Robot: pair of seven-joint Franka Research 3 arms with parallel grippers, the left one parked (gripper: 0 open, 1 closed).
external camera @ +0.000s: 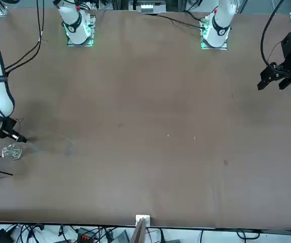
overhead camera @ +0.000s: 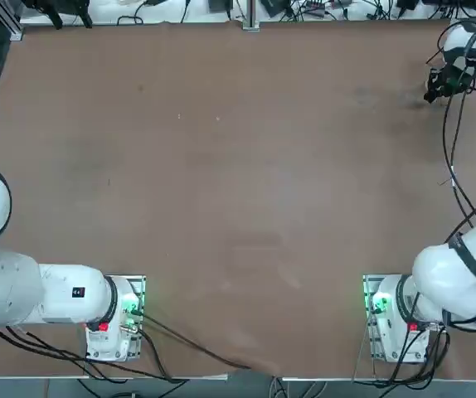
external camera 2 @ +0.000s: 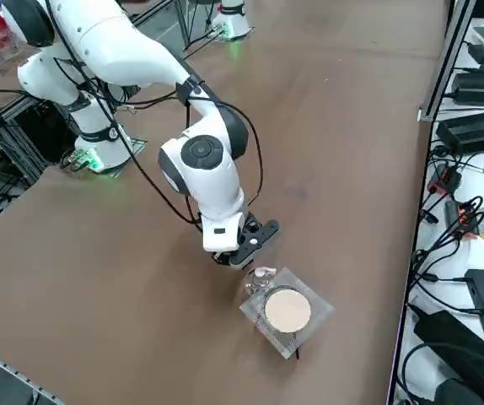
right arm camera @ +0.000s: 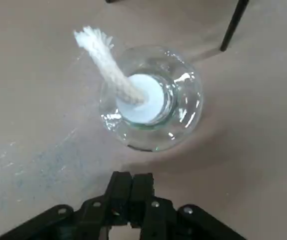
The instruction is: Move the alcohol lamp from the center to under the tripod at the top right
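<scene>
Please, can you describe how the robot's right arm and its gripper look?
The right arm is white with rounded segments, dark grey bands and round dark joint caps. Black cables run along its outside in loose loops. The right gripper is black, with slim, blocky fingers and small silvery screws on its linkage.

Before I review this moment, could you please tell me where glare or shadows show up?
Right wrist view: bright glints on the alcohol lamp's glass, a soft shadow beside it, the shut tool close by; top view: a pale sheen on the brown tabletop; front view: soft shading below the right tool.
</scene>
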